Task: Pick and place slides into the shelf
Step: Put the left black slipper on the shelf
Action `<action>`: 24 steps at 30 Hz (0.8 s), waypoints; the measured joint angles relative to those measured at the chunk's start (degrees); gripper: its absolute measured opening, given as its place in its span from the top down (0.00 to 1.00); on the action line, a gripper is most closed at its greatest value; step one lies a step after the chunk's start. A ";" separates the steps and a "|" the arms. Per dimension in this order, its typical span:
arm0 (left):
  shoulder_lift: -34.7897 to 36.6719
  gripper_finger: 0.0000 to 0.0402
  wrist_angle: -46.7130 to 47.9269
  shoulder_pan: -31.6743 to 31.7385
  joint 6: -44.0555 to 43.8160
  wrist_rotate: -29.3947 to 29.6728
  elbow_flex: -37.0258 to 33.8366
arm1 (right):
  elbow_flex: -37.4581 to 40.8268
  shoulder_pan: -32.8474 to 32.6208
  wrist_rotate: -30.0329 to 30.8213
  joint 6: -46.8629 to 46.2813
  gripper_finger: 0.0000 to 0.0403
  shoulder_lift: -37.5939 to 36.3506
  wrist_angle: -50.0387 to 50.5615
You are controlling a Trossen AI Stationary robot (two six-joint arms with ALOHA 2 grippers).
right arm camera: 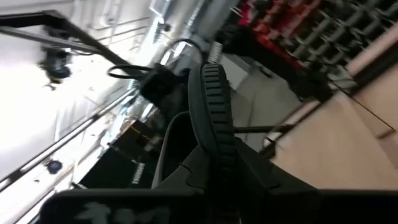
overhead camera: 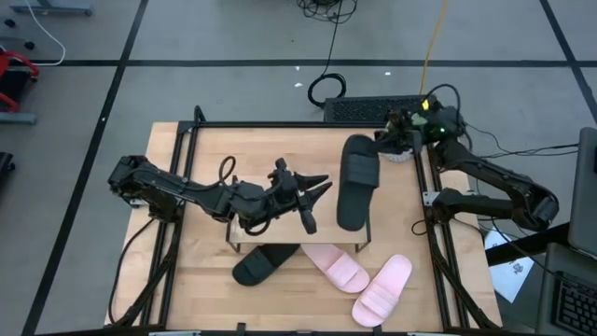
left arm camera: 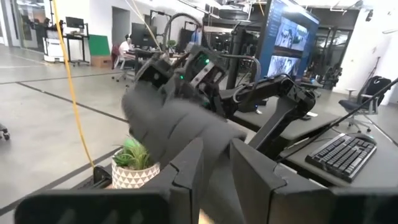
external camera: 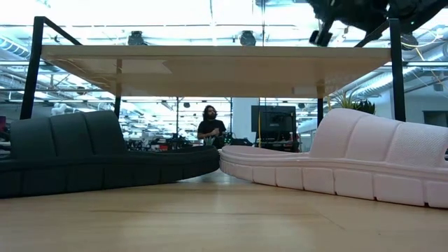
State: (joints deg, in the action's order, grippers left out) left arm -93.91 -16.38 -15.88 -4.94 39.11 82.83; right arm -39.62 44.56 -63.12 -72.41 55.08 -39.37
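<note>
Right tool (overhead camera: 392, 140) pinching black slide (overhead camera: 357, 180) by its edge, over shelf (overhead camera: 252, 140) top. Left tool (overhead camera: 317, 193) spread, just beside the slide. Thin edge grip: may slip or twist; arms could collide. Other three slides on bench (overhead camera: 205, 280).

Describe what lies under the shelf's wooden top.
Under the shelf, a black slide and a pink slide rest on the table, heels meeting. From above, the board hides their back ends.
</note>
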 joint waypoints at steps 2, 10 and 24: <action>0.00 0.80 0.01 0.29 0.62 0.01 0.00 | 0.00 0.00 0.09 1.31 0.92 0.95 1.21; 0.00 0.80 1.99 1.24 -0.13 -0.02 0.00 | 0.00 -0.01 -2.94 3.59 0.92 6.98 0.96; 0.00 0.80 5.19 1.11 -4.07 -0.07 0.00 | 0.00 -0.04 -7.97 7.66 0.92 15.45 1.33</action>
State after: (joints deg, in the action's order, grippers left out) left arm -93.91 -11.20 -14.76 -9.02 39.05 82.83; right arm -39.62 44.51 -71.08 -64.75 70.53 -38.04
